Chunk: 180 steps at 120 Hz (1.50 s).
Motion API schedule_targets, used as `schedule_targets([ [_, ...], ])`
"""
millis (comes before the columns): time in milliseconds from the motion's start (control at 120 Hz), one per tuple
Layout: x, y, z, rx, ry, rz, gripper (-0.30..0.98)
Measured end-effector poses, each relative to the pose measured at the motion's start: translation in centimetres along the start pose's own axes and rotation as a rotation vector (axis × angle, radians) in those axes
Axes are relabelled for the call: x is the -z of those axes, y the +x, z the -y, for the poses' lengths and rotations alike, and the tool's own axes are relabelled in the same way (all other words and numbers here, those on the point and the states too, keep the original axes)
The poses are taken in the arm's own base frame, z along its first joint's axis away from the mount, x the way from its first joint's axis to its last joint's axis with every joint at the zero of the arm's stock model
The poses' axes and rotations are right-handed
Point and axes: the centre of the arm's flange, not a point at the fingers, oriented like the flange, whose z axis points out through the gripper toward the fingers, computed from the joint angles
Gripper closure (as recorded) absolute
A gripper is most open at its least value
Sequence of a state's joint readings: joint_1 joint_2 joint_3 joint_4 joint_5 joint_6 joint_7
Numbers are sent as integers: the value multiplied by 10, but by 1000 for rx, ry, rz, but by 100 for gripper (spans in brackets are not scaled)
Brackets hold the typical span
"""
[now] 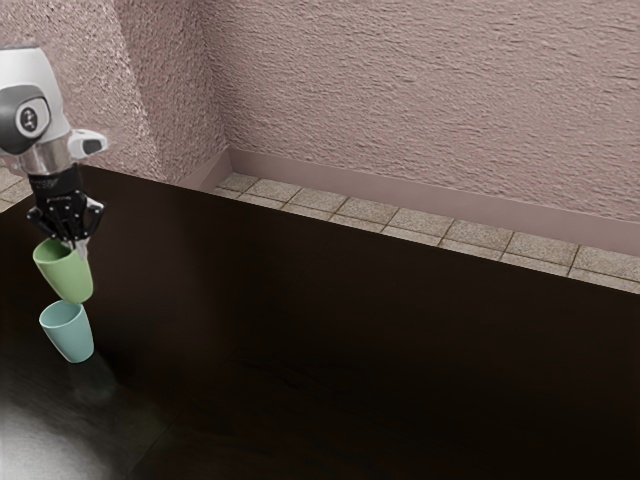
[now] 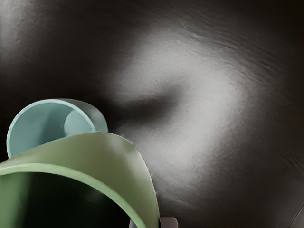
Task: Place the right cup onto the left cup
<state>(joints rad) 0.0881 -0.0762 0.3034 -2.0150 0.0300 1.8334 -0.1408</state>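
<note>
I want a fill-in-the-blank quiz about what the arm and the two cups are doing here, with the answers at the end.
The cup held by the gripper is coloured ____. The teal cup stands on a dark ____. The floor by the wall is covered with square ____.
Missing words: green; table; tiles.

Tabletop: dark, bearing pale glare at the exterior view's lower left. Wrist view: broad whitish sheen curves around a soft-edged shadow; green cup shows a faint highlight. Wall: unevenly lit.
</note>
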Motion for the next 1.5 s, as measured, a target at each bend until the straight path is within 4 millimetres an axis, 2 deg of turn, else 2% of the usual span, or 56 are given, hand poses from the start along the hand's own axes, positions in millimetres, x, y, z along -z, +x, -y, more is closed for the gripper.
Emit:
schedule_targets([
  [183,-4,2,26,45,-3,10,79],
  [350,-13,7,38,68,1,25,79],
  [1083,-53,30,48,75,19,44,78],
  [1167,-54,31,47,73,13,44,68],
  [1367,-55,30,41,71,-8,49,31],
  [1500,-50,28,39,70,-21,44,17],
])
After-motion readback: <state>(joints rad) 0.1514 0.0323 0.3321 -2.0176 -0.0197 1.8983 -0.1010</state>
